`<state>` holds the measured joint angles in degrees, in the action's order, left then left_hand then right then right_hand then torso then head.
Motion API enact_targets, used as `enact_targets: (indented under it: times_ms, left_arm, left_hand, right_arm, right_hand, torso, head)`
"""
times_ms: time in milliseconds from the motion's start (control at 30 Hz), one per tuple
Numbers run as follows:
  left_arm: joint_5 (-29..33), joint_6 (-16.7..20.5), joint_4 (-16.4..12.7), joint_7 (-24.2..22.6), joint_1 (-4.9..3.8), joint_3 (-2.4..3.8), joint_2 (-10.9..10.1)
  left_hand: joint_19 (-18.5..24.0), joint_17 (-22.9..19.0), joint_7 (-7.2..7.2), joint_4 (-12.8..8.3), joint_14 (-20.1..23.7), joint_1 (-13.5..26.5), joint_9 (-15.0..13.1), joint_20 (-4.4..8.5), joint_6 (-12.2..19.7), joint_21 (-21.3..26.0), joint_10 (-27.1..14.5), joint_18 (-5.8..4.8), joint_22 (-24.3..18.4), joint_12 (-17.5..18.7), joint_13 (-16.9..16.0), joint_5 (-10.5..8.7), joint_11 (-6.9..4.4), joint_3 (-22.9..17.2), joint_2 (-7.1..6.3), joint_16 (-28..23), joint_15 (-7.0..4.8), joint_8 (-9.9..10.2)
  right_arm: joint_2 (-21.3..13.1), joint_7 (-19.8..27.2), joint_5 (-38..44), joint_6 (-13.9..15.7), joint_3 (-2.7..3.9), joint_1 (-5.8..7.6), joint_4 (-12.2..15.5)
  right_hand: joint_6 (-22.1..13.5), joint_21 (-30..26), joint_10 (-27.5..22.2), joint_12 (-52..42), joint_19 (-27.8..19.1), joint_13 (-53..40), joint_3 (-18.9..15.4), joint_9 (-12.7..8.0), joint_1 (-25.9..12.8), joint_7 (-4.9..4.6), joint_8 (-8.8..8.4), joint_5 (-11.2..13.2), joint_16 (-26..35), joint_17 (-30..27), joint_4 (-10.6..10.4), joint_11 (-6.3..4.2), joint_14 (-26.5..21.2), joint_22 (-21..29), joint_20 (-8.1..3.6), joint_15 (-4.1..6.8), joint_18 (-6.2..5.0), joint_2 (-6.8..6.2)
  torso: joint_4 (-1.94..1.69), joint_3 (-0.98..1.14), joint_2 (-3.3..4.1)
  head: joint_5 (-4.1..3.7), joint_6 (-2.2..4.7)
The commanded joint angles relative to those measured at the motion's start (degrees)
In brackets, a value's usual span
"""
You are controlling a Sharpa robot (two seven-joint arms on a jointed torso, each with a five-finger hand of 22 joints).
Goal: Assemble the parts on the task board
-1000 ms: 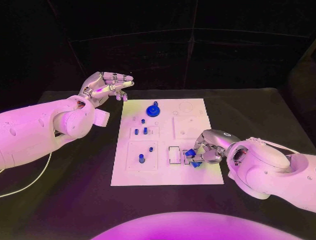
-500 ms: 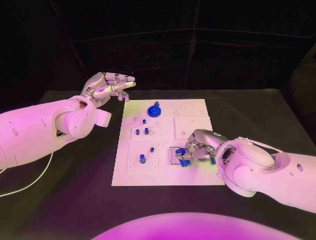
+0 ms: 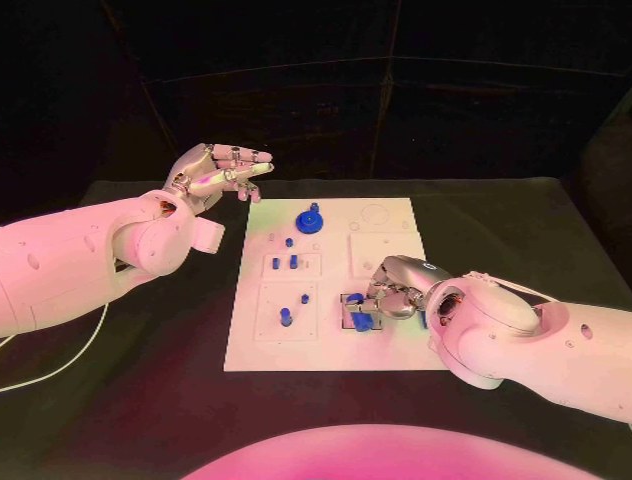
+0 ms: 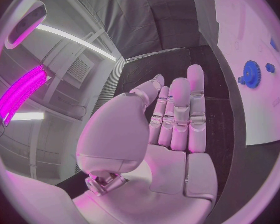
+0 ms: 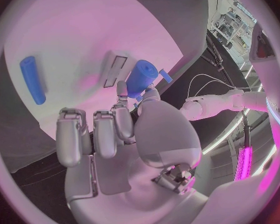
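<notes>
The right hand (image 3: 397,292) pinches a blue part (image 5: 142,77) over the board (image 3: 388,352), near its right edge. The left hand (image 3: 218,172) hangs off the board's far left corner, empty, fingers loosely curled but apart.

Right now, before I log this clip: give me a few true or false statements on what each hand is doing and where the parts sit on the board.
1. The right hand holds a blue cylindrical part over the task board. True.
2. The left hand holds a blue part. False: it holds nothing, raised off the board's far left corner, fingers partly curled.
3. A blue gear-shaped part sits at the far end of the board. True.
4. The right hand is off the board, over bare table. False: it is over the board's near right area, by a rectangular slot.
5. Small blue pegs stand on the board's left half. True.
</notes>
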<state>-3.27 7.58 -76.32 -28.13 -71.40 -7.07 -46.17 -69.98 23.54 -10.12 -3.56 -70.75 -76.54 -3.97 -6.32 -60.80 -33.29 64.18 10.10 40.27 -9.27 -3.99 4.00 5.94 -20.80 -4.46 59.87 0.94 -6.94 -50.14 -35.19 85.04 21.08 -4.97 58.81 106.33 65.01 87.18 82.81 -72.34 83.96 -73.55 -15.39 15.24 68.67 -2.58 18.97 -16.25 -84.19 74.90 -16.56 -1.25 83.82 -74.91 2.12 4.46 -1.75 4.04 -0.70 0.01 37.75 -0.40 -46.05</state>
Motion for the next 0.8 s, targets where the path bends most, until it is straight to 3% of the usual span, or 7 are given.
enact_targets:
  times_ms: [33, 133, 200, 300, 500, 600, 800]
  left_arm:
    - [0.1, -0.6, -0.1, -0.3, -0.09, 0.05, 0.1]
    - [0.1, -0.6, -0.1, -0.3, -0.09, 0.05, 0.1]
    - [0.1, -0.6, -0.1, -0.3, -0.09, 0.05, 0.1]
    - [0.1, -0.6, -0.1, -0.3, -0.09, 0.05, 0.0]
    - [0.1, -0.7, -0.1, -0.3, -0.09, 0.05, 0.0]
    - [0.1, -0.7, -0.1, -0.3, -0.09, 0.05, 0.0]
    - [0.1, -0.7, 0.0, -0.3, -0.09, 0.05, 0.0]
  left_hand:
    - [0.2, -0.1, 0.11, 0.1, 0.2, 0.1, 0.0, -0.2, 0.4, 0.3, -0.3, 0.33, -0.1, -0.3, 0.0, 0.25, 0.05, 0.3, 0.39, -0.2, -0.02, -0.2]
    - [0.2, -0.1, 0.11, 0.1, 0.2, 0.1, 0.0, -0.2, 0.4, 0.3, -0.3, 0.33, -0.1, -0.3, 0.0, 0.25, 0.05, 0.3, 0.39, -0.2, -0.02, -0.2]
    - [0.2, -0.1, 0.11, 0.1, 0.2, 0.1, 0.0, -0.2, 0.4, 0.3, -0.3, 0.33, -0.1, -0.3, 0.0, 0.25, 0.05, 0.3, 0.39, -0.2, -0.02, -0.2]
    - [0.2, -0.1, 0.11, 0.1, 0.2, 0.1, 0.0, -0.2, 0.4, 0.3, -0.3, 0.33, -0.1, -0.3, 0.0, 0.25, 0.05, 0.3, 0.39, -0.2, -0.02, -0.2]
    - [0.2, -0.1, 0.11, 0.1, 0.2, 0.1, 0.0, -0.2, 0.4, 0.3, -0.3, 0.33, -0.1, -0.3, 0.0, 0.25, 0.05, 0.3, 0.39, -0.2, -0.02, -0.2]
    - [0.2, -0.1, 0.11, 0.1, 0.2, 0.1, 0.0, -0.2, 0.4, 0.3, -0.3, 0.33, -0.1, -0.3, 0.0, 0.25, 0.05, 0.3, 0.39, -0.2, -0.02, -0.2]
    - [0.2, -0.1, 0.11, 0.1, 0.2, 0.1, 0.0, -0.2, 0.4, 0.3, -0.3, 0.33, -0.1, -0.3, 0.0, 0.25, 0.05, 0.3, 0.39, -0.2, -0.02, -0.2]
  right_arm:
    - [0.5, -0.4, 1.5, -0.8, 0.03, 0.12, -0.3]
    - [0.7, -0.5, 2.1, -0.9, 0.03, 0.13, -0.6]
    - [0.8, -0.5, 2.5, -0.9, 0.03, 0.14, -0.9]
    - [0.8, -0.5, 3.1, -0.8, 0.03, 0.15, -1.0]
    - [0.5, -0.4, 3.7, 0.0, 0.04, 0.16, -0.7]
    - [0.2, 0.1, 3.4, 0.4, 0.04, 0.15, 0.0]
    - [-0.6, 0.9, 3.0, 0.5, 0.04, 0.14, 1.9]
  right_hand:
    - [-0.7, 0.3, -0.3, 0.6, 2.7, 0.7, -1.7, 0.3, -2.7, -0.19, -0.38, 6.2, 0.1, 3.1, 0.0, -0.05, 3.9, -10.7, -0.36, 0.41, 0.56, -0.67]
    - [-0.9, 0.2, -0.4, 1.1, 2.6, 0.9, -2.7, 0.9, -5.5, -0.3, -0.4, 12.3, 0.3, 2.9, -0.2, -0.08, 3.9, -10.5, -0.35, 0.36, 0.52, -1.63]
    - [-1.1, 0.0, -0.5, 1.5, 2.5, 1.2, -2.7, 1.2, -7.6, -0.34, -0.48, 13.4, 0.5, 2.6, -0.2, -0.05, 3.8, -10.3, -0.35, 0.34, 0.47, -2.89]
    - [-1.4, 0.0, -0.7, 2.0, 2.5, 1.4, -1.9, 1.6, -9.9, -0.35, -0.56, 13.5, 0.6, 2.4, -0.3, 0.0, 3.8, -10.3, -0.37, 0.35, 0.46, -4.13]
    - [-1.5, -0.1, -0.8, 2.2, 2.4, 1.5, -0.5, 1.9, -10.6, -0.38, -0.59, 13.5, 0.7, 2.4, -0.3, -0.01, 3.8, -10.2, -0.37, 0.34, 0.44, -4.85]
    - [-1.7, 0.0, -0.6, 1.8, 2.5, 1.0, 1.5, 2.4, -7.1, -0.47, -0.64, 13.2, 0.7, 2.6, 0.2, 0.04, 3.8, -10.3, -0.27, 0.24, 0.47, -4.98]
    - [-1.9, 0.0, -0.5, 1.4, 2.5, 0.4, 2.8, 3.1, -1.4, -0.54, -0.78, 13.3, 0.6, 2.9, 0.9, 0.15, 3.9, -10.4, -0.16, 0.17, 0.48, -6.95]
  torso:
    - [-0.02, 0.01, -0.03]
    - [-0.08, -0.02, -0.02]
    - [-0.06, -0.03, -0.05]
    - [0.02, -0.03, -0.06]
    - [0.01, 0.02, -0.03]
    - [-0.01, 0.09, 0.0]
    - [0.07, 0.05, -0.09]
  head:
    - [0.1, -0.04]
    - [0.1, -0.03]
    - [0.14, -0.03]
    - [0.22, -0.07]
    - [0.28, -0.08]
    - [0.29, -0.11]
    - [0.39, -0.15]
